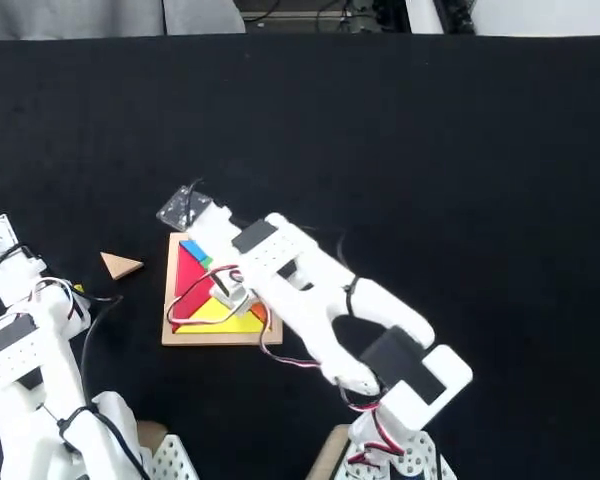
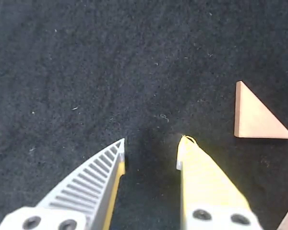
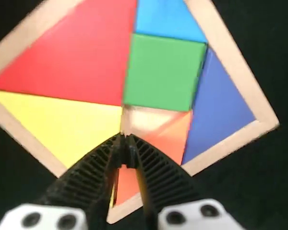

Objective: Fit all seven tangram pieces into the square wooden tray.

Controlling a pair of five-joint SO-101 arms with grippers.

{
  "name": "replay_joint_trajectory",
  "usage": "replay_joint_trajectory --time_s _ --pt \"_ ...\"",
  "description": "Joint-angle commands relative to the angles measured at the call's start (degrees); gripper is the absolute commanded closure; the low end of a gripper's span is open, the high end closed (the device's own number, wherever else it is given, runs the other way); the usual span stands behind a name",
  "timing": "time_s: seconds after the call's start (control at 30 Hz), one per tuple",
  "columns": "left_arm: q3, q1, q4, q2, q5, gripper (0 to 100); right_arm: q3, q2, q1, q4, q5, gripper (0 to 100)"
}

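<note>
Six coloured pieces sit in the tray (image 1: 168,300), and one triangular gap (image 3: 144,120) shows bare wood beside the green square (image 3: 163,72). The last piece, a plain wooden triangle (image 2: 254,115), lies flat on the tabletop (image 1: 430,150) just left of the tray. The left end effector (image 2: 152,141) hangs near that triangle, fingers apart, nothing held. The right end effector (image 3: 125,140) is over the tray at the gap's edge, tips pressed together, empty. Looks like final-piece time: the left arm should straddle the triangle, pinch it and carry it right to the gap, once the right arm clears.
</note>
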Motion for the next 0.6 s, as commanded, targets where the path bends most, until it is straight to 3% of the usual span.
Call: replay_joint_trajectory --time_s 0.0,0.23,0.43,0.5,0.57 --pt "-0.2 -0.1 -0.9 -1.1 0.0 82 -3.0 -0.1 2.3 -0.7 0.1 98.8" --pt "-1.2 -0.7 -0.9 -1.2 0.1 82 -4.0 -4.2 2.1 1.5 -0.4 98.8" --pt "-6.5 -0.8 -0.6 -1.2 -2.3 82 1.6 -23.4 6.1 4.8 -0.4 98.8" --pt "-12.0 -0.2 2.5 -1.1 -6.6 82 6.5 -29.0 9.5 2.1 -0.4 98.8" --pt "-19.8 1.0 10.5 -0.4 -8.6 82 12.0 -31.7 12.7 -2.1 -0.4 98.8"
